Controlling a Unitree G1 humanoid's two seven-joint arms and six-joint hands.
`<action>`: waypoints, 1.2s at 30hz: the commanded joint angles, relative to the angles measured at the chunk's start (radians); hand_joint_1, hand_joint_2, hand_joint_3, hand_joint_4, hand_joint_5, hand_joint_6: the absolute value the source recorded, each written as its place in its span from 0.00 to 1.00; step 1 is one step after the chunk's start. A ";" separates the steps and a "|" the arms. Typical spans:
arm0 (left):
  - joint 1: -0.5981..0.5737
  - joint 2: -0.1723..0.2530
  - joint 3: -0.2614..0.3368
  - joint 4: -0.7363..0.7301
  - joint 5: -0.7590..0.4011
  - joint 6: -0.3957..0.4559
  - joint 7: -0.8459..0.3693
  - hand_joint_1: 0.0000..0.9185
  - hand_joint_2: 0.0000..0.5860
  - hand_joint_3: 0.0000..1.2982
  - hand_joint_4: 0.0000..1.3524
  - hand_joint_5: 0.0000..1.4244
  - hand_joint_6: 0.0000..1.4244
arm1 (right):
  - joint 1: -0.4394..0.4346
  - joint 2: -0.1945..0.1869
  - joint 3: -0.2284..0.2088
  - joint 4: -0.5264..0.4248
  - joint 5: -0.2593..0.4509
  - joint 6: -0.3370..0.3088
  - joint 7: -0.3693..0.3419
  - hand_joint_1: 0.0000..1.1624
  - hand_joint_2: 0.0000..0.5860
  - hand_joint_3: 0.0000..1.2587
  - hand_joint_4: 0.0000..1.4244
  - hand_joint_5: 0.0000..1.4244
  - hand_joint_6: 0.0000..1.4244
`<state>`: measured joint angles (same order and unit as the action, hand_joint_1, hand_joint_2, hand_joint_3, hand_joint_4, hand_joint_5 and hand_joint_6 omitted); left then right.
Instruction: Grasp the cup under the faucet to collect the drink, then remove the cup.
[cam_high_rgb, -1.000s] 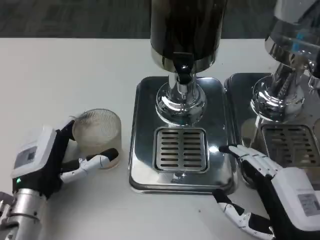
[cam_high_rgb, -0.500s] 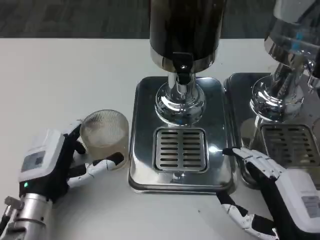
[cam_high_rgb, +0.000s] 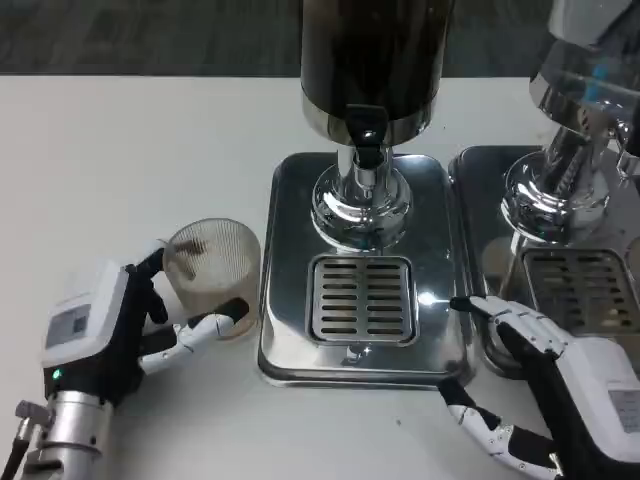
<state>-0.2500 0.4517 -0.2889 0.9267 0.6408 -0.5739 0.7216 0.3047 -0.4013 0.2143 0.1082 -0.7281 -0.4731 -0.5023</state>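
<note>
I see my left hand (cam_high_rgb: 120, 325) wrapped around the ribbed clear cup (cam_high_rgb: 212, 268), which stands on the white table (cam_high_rgb: 120, 150) just left of the steel drip tray (cam_high_rgb: 363, 300) and dark dispenser's faucet (cam_high_rgb: 366, 135), while my right hand (cam_high_rgb: 545, 385) rests empty, fingers spread, at the tray's right corner.
</note>
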 joint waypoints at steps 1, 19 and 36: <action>-0.002 -0.011 -0.001 0.012 0.005 -0.027 0.055 0.32 0.24 0.39 0.46 0.72 0.92 | 0.004 -0.001 -0.009 -0.009 0.008 -0.004 0.010 0.44 0.59 0.22 0.16 0.15 0.26; 0.000 -0.029 -0.001 0.041 0.005 -0.072 0.146 0.37 0.28 0.50 0.61 0.83 1.00 | 0.009 -0.008 -0.022 -0.020 0.014 -0.009 0.024 0.45 0.60 0.22 0.18 0.15 0.24; 0.043 0.015 0.018 -0.082 0.035 -0.122 0.195 0.36 0.29 0.51 0.63 0.84 1.00 | 0.000 -0.004 -0.020 -0.009 0.019 -0.019 0.022 0.44 0.59 0.22 0.18 0.15 0.24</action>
<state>-0.2153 0.4514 -0.2867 0.8831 0.6780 -0.6679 0.8894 0.3081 -0.4025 0.1983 0.1049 -0.7167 -0.4754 -0.4845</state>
